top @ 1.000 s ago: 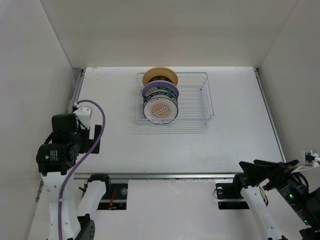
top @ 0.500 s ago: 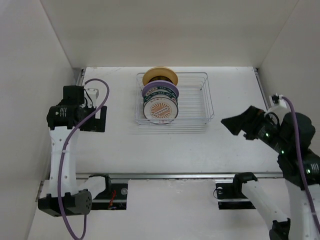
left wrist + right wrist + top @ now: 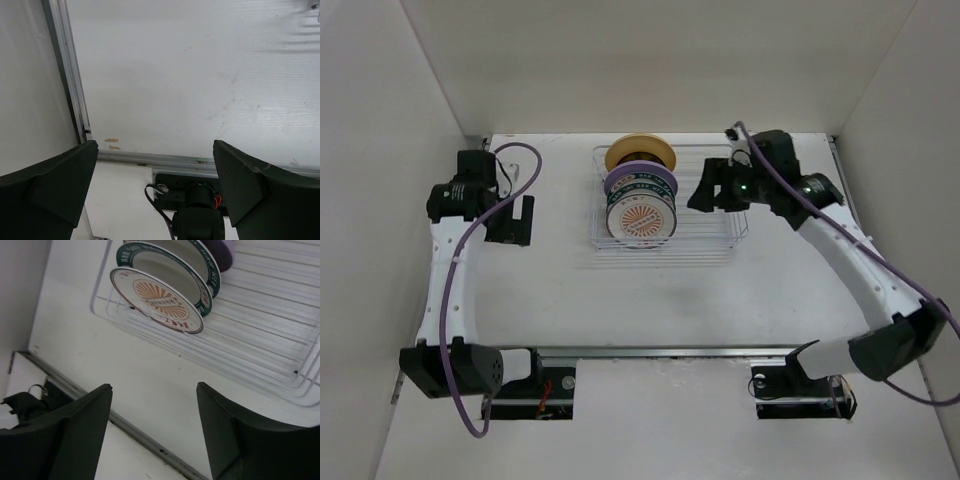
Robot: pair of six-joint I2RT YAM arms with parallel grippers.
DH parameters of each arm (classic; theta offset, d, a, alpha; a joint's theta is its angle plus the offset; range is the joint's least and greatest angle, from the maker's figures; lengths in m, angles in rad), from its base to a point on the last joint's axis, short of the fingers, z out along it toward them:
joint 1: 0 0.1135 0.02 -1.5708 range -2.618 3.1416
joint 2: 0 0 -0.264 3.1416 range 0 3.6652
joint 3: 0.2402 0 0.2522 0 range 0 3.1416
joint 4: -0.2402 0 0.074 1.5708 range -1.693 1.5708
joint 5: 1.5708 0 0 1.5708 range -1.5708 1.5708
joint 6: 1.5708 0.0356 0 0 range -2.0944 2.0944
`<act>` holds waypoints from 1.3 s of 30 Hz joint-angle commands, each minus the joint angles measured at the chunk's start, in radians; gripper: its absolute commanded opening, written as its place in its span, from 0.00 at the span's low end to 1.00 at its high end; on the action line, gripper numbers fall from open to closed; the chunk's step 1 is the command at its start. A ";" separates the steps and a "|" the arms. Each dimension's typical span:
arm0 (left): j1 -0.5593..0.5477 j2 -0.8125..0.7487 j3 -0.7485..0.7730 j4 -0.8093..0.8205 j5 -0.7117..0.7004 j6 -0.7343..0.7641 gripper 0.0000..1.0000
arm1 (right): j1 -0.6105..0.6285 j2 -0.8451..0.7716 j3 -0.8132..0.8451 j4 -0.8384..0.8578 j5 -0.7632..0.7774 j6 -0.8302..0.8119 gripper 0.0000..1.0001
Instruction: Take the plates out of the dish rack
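Note:
The silver wire dish rack (image 3: 735, 215) stands at the back middle of the table. In its left part several plates stand on edge: a tan-yellow one (image 3: 640, 152) at the back, then a lilac one (image 3: 640, 178), two white ones with teal rims (image 3: 640, 196), and a small one with an orange centre (image 3: 641, 220) in front. My right gripper (image 3: 712, 190) is open and empty above the rack's right part, beside the plates. Its view shows the orange-centre plate (image 3: 157, 300), the teal-rimmed plates (image 3: 170, 262) and the rack wires (image 3: 260, 340) beyond its gripper (image 3: 153, 386). My left gripper (image 3: 510, 222) is open and empty left of the rack.
White walls (image 3: 380, 150) close in the table on the left, right and back. The metal rail (image 3: 150, 160) along the table's near edge and the left arm's base (image 3: 195, 200) show between the left gripper's (image 3: 155, 142) fingers.
My right arm has swung from the near right edge up and left to above the rack. My left arm has reached further back along the left side.

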 commanded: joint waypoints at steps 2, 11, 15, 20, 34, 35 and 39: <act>-0.003 0.110 0.074 0.022 0.040 -0.014 1.00 | 0.131 0.145 0.113 0.102 0.194 -0.132 0.64; -0.003 0.182 0.103 0.058 0.095 -0.025 1.00 | 0.190 0.381 0.209 0.197 0.302 -0.318 0.56; -0.003 0.227 0.135 0.058 0.095 -0.048 1.00 | 0.190 0.447 0.220 0.240 0.289 -0.354 0.55; -0.003 0.294 0.204 0.024 0.035 -0.048 1.00 | 0.190 0.495 0.225 0.276 0.299 -0.406 0.41; -0.104 0.483 0.413 -0.017 0.126 -0.054 1.00 | 0.199 0.519 0.194 0.297 0.171 -0.478 0.38; -0.119 0.500 0.427 -0.017 0.147 -0.065 1.00 | 0.199 0.519 0.194 0.297 0.171 -0.478 0.36; -0.170 0.581 0.485 -0.053 0.184 -0.074 1.00 | 0.199 0.519 0.183 0.306 0.191 -0.487 0.13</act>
